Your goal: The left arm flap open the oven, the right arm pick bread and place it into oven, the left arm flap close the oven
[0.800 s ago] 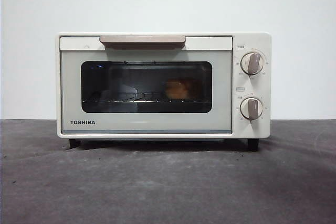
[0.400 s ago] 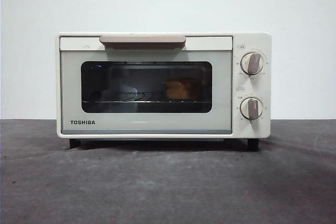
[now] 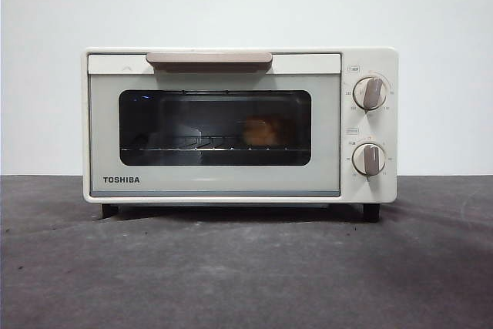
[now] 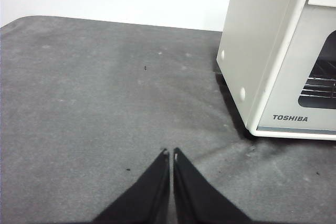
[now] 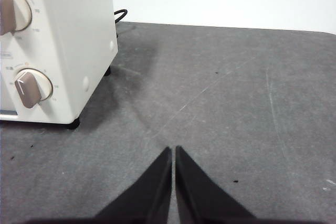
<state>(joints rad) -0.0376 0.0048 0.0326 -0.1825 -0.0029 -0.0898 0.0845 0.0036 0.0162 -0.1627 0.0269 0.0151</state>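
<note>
While its door is shut flat against the body, the cream-white boxy TOSHIBA toaster oven (image 3: 239, 125) stands on black feet toward the back edge of the dark grey bench (image 3: 246, 267), close to the white wall. Behind the dark glass window (image 3: 215, 127) the small golden-brown bun of bread (image 3: 260, 131) sits on the wire rack (image 3: 204, 146), right of the window's middle. Above the window runs the beige bar handle (image 3: 209, 59); two beige knobs (image 3: 370, 92) sit one above the other on the panel at the oven's right.

Over the bare bench off the oven's left side, the left gripper (image 4: 169, 153) has its black jaws pressed together, holding nothing. Off the oven's right side, the right gripper (image 5: 173, 150) is likewise closed and empty, clear of the oven.
</note>
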